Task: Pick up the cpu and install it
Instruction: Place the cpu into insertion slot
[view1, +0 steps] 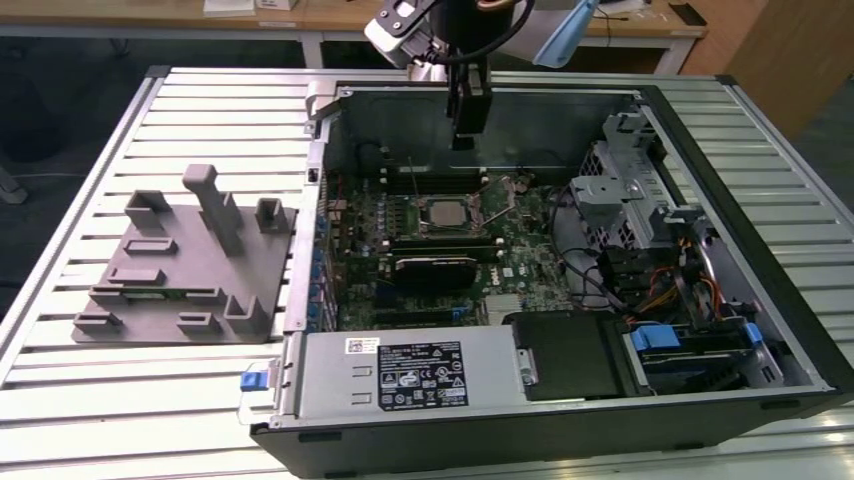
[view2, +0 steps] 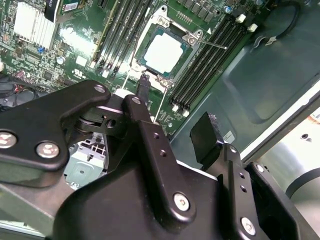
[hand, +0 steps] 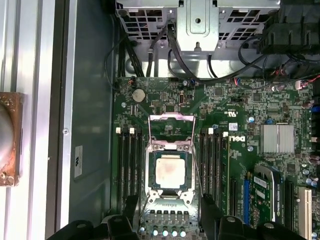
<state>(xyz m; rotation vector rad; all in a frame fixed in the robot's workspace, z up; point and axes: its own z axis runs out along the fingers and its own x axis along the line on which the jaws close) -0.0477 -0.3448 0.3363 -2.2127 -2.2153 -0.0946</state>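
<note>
Matte black hand (view2: 173, 105), jointed link bars, silver screws (view2: 181, 201); white-grey wrist housing (view1: 396, 30).

Silver cpu (hand: 169, 171), green motherboard (hand: 240, 115), black tool (view1: 469, 140), and grey fixture blocks (view1: 174, 270).

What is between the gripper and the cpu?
Nothing. In the exterior view the open, empty gripper hangs above the cpu, with only bare air between them.
</note>
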